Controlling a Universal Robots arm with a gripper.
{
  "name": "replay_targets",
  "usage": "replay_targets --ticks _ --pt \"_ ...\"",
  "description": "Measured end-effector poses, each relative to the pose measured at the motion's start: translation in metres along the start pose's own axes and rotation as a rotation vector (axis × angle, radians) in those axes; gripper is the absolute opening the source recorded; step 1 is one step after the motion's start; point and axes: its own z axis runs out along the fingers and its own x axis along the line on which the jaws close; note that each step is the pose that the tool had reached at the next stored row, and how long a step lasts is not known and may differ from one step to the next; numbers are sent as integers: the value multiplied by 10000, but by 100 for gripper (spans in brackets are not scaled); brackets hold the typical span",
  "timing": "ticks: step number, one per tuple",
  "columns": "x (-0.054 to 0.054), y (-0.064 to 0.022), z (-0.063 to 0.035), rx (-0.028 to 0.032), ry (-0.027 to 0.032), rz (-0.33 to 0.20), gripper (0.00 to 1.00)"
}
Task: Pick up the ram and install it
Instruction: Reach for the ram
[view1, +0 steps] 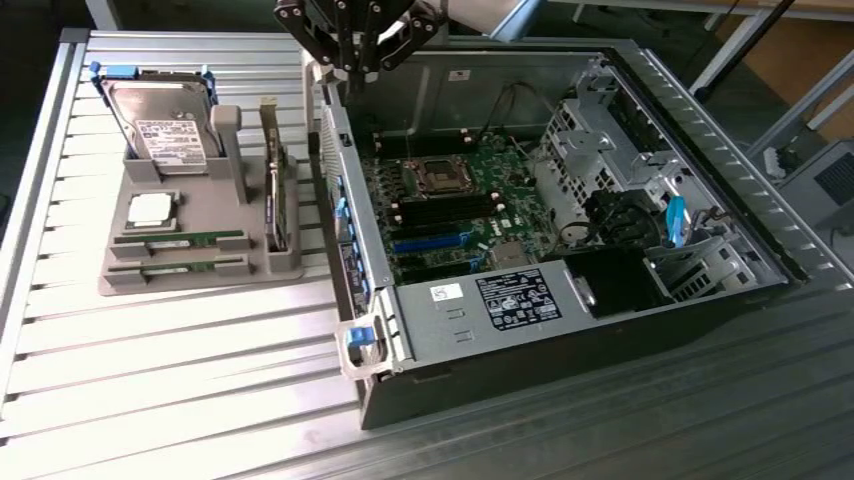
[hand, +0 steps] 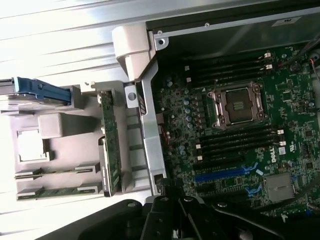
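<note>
Two green ram sticks stand on their long edges in slots at the front of a grey holder tray (view1: 134, 285), one ram stick (view1: 178, 241) behind the other (view1: 178, 265). In the wrist view the same ram sticks (hand: 52, 172) (hand: 57, 191) stand side by side. My gripper (view1: 352, 70) hangs high over the left wall of the open computer case (view1: 350, 230), well away from the tray. Its fingers are shut with nothing between them. The gripper's dark body (hand: 182, 210) also shows in the wrist view. Black memory slots (view1: 441, 207) beside the CPU socket (view1: 434, 175) on the motherboard stand free.
The tray also holds a hard drive (view1: 167, 125), a silver CPU chip (view1: 150, 208) and an upright expansion card (view1: 274, 190). The case has a power supply (view1: 514, 298), drive cages (view1: 587, 130) and cables (view1: 607, 215). Everything stands on a ribbed metal table (view1: 174, 380).
</note>
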Motion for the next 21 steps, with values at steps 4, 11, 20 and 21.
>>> replay_targets --ticks 4,11,20,21 --pt "65 -11 -2 1 0 0 9" --pt "174 -29 -5 11 -2 0 9" --pt "300 -51 -9 43 -7 -1 9" --pt "325 -56 -10 45 -8 -1 9"
